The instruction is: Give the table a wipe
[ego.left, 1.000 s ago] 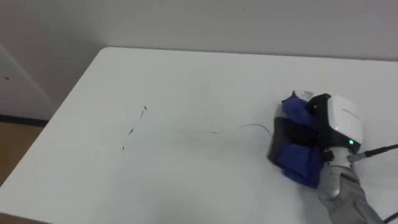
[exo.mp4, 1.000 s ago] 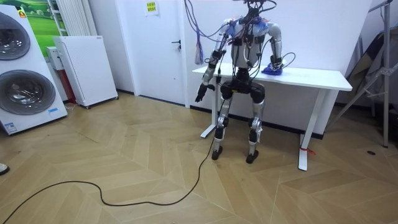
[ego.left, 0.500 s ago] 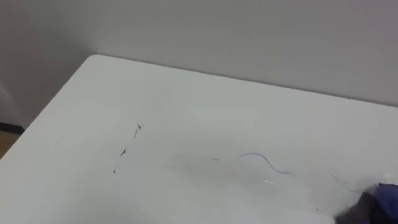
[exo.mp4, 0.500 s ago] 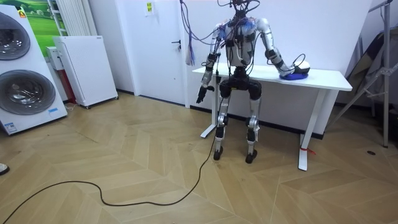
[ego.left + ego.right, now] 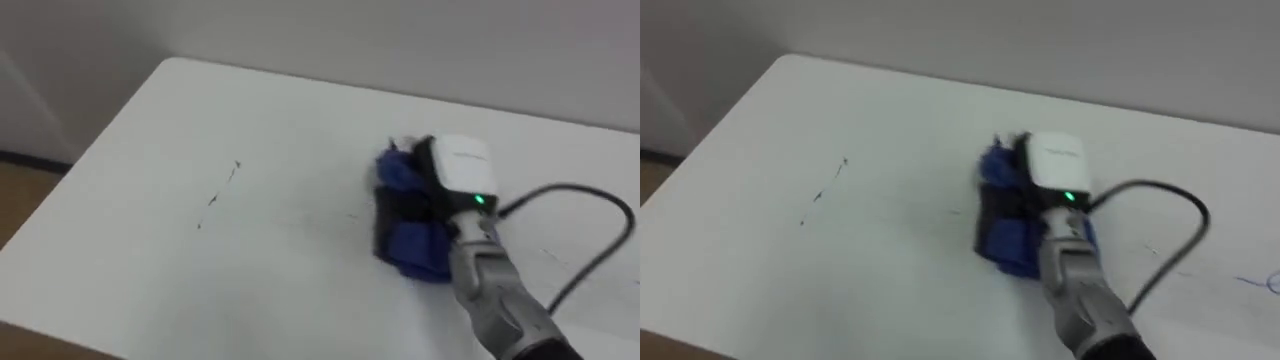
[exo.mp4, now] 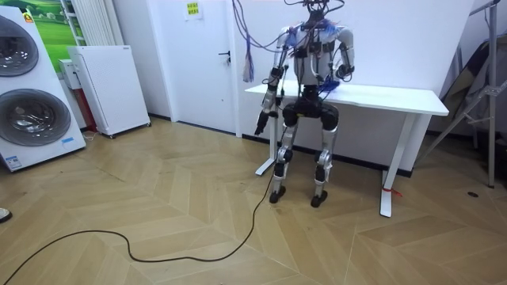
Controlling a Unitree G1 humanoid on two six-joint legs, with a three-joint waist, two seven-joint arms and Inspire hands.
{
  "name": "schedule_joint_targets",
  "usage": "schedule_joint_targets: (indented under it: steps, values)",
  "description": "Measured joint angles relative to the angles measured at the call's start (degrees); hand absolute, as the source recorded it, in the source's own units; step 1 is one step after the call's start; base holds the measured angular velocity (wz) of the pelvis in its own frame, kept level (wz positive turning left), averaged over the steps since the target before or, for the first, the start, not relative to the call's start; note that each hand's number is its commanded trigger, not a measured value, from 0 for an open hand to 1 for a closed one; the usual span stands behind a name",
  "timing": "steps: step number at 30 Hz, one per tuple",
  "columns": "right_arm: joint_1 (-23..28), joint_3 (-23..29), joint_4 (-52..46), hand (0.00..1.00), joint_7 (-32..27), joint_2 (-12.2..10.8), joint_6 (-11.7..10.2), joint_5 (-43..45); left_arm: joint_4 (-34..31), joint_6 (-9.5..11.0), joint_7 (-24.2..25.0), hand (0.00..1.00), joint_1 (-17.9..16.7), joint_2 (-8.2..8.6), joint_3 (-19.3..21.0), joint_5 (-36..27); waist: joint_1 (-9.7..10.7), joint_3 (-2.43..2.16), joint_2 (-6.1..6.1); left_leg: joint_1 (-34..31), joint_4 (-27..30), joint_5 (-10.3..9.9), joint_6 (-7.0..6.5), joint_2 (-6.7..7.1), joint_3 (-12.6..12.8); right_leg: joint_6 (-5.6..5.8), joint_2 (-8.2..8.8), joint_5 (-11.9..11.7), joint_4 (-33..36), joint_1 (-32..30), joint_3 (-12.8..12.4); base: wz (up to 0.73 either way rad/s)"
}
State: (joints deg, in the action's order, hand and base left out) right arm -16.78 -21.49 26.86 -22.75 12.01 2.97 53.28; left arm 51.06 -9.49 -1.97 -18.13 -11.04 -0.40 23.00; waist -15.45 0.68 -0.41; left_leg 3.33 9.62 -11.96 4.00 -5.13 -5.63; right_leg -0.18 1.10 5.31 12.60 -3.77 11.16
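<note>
A white table [image 5: 250,110] stands in front of me, close to a wall. My right hand [image 5: 457,172] rests on it right of the middle, fingers curled into a bunched blue cloth [image 5: 405,250] that is pressed flat on the top. The cloth [image 5: 1005,245] shows beside and below the fingers. Thin dark pen marks [image 5: 215,195] lie to the left, well apart from the cloth. A faint blue line [image 5: 1255,283] runs at the far right. In the room view I stand at the table [image 6: 396,96], my left hand [image 6: 260,127] hanging relaxed at my side.
The table's left edge [image 5: 85,160] drops to wooden floor. In the room view, washing machines [image 6: 28,87] and a white cabinet [image 6: 107,87] stand at the left, a door [image 6: 202,59] behind, and a folded stand [image 6: 475,87] at the right.
Half a second ago my right hand and the cloth were far out to my right; now they have swept back left to the middle. The view shifted along.
</note>
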Motion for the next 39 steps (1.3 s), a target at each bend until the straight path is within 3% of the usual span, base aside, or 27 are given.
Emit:
schedule_joint_targets:
  steps: [4,7,8,9,11,15,19,22,23,24,27,31,34,35,37,39]
  values:
    - [0.5,0.6,5.0,1.00,0.5,1.7,0.1,-0.8,-0.6,-0.8,2.4,0.00,-3.8,0.01,0.3,-1.0,-0.8,-0.03,-0.71,-0.5,0.5,0.3,-0.03,0.06,0.4,0.35,0.45,0.8,-0.1,0.9,0.7,0.47]
    - [3.9,5.1,7.9,1.00,-4.1,3.0,-3.2,-3.6,-0.4,-0.5,2.9,0.00,-3.7,-0.19,1.5,-1.8,0.3,-0.05,-1.06,-1.6,1.3,0.3,-0.17,0.54,0.9,0.84,1.32,1.4,-0.5,1.4,2.4,0.36]
    - [5.5,7.1,9.5,1.00,-6.2,3.7,-4.6,-5.0,-0.4,0.0,3.1,0.00,-3.1,-0.59,2.2,-2.3,1.8,-0.13,-1.16,-1.6,1.3,0.6,-0.57,0.93,0.9,1.12,1.72,1.6,-1.3,2.7,3.4,0.72]
    - [7.6,9.3,10.5,1.00,-7.8,4.4,-5.0,-6.7,-0.4,0.8,3.1,0.00,-2.8,-1.26,2.6,-2.5,2.8,-0.36,-1.29,-1.5,1.2,0.7,-0.81,1.28,1.0,1.53,1.90,1.9,-2.1,3.4,3.2,0.70]
    - [9.9,12.3,13.0,1.00,-9.8,5.7,-5.8,-8.8,-0.4,1.7,2.7,0.00,-2.6,-1.67,3.7,-2.1,2.9,-0.85,-1.67,-1.0,1.1,0.7,-0.88,1.71,1.0,1.96,2.25,2.2,-2.3,4.5,3.2,0.29]
    - [10.8,16.3,17.4,1.00,-12.0,7.8,-6.1,-10.6,-0.3,2.3,2.6,0.00,-2.1,-1.77,3.7,-2.2,2.8,-0.93,-1.73,-0.6,0.8,0.4,-1.39,2.02,1.1,2.19,2.47,2.2,-2.7,6.0,3.2,0.06]
    - [9.8,14.8,16.8,1.00,-12.0,8.0,-4.8,-10.6,-0.4,2.3,2.7,0.00,-1.6,-1.95,2.1,-3.2,2.6,-0.97,-1.21,-0.4,0.8,0.4,-1.38,1.90,1.1,2.07,2.30,2.1,-2.6,6.0,3.0,-0.04]
    - [7.0,10.9,14.9,1.00,-10.0,7.6,-1.5,-10.4,-0.3,2.3,2.8,0.00,-0.9,-1.72,-0.4,-3.2,1.1,-0.77,-0.85,0.2,0.0,0.4,-1.38,1.82,1.4,1.84,1.97,2.0,-1.8,4.8,1.4,-0.33]
    - [5.3,9.1,13.9,1.00,-8.3,7.3,-0.9,-10.3,-0.3,2.3,2.9,0.00,-0.6,-1.42,-0.5,-3.2,0.8,-0.25,-0.84,0.1,-0.1,0.4,-1.38,1.73,1.4,1.68,1.80,1.9,-1.8,4.6,1.1,-0.18]
    - [4.0,7.5,12.6,1.00,-6.6,7.0,-0.6,-10.2,-0.3,2.3,2.9,0.00,0.0,-1.10,-0.5,-3.3,0.5,0.07,-0.91,0.1,-0.1,0.4,-1.37,1.71,1.5,1.69,1.65,1.9,-1.8,4.5,0.6,-0.13]
    - [1.4,4.1,10.6,1.00,-4.5,5.0,-0.8,-7.8,-0.4,2.4,3.2,0.00,0.4,-0.96,-0.9,-3.3,-1.1,0.29,-1.21,0.1,-0.4,0.4,-1.39,1.69,1.9,1.61,1.47,1.9,-1.7,3.8,-0.2,-0.14]
    - [0.5,3.7,10.3,1.00,-4.4,5.1,-1.4,-6.8,-0.8,1.8,3.4,0.00,-0.5,-1.23,-0.9,-3.3,-2.0,0.16,-1.60,0.2,-0.3,0.4,-1.40,1.73,2.0,1.65,1.58,1.9,-1.8,3.5,0.3,0.03]
    - [4.5,6.0,10.9,1.00,-7.1,5.3,-4.0,-6.4,-0.8,1.3,3.4,0.00,-2.3,-1.16,-0.1,-3.2,-0.5,0.15,-1.29,1.0,-0.1,0.4,-1.40,1.83,2.9,1.99,1.89,2.1,-2.1,4.9,0.7,0.19]
    - [7.7,7.9,11.0,1.00,-9.5,5.3,-5.4,-6.4,-0.8,1.3,3.0,0.00,-3.3,-1.28,0.5,-3.1,0.4,0.06,-1.02,1.8,-0.3,0.4,-1.40,1.89,4.4,2.39,2.13,2.4,-2.3,5.8,0.8,0.33]
    - [13.0,11.8,11.1,1.00,-13.1,5.3,-7.6,-6.4,-1.0,1.3,2.5,0.00,-5.6,-1.39,2.1,-2.7,3.1,-0.45,-1.43,2.6,-0.3,0.4,-1.41,2.17,6.3,2.97,2.71,2.8,-3.0,7.5,1.7,0.28]
    - [20.6,19.4,11.6,1.00,-17.3,5.8,-9.4,-7.4,-1.0,1.3,2.3,0.00,-7.6,-1.39,5.2,-2.6,5.6,-0.89,-1.68,4.1,-0.3,0.4,-1.44,2.55,8.3,3.32,3.26,3.2,-3.5,9.4,1.6,0.04]
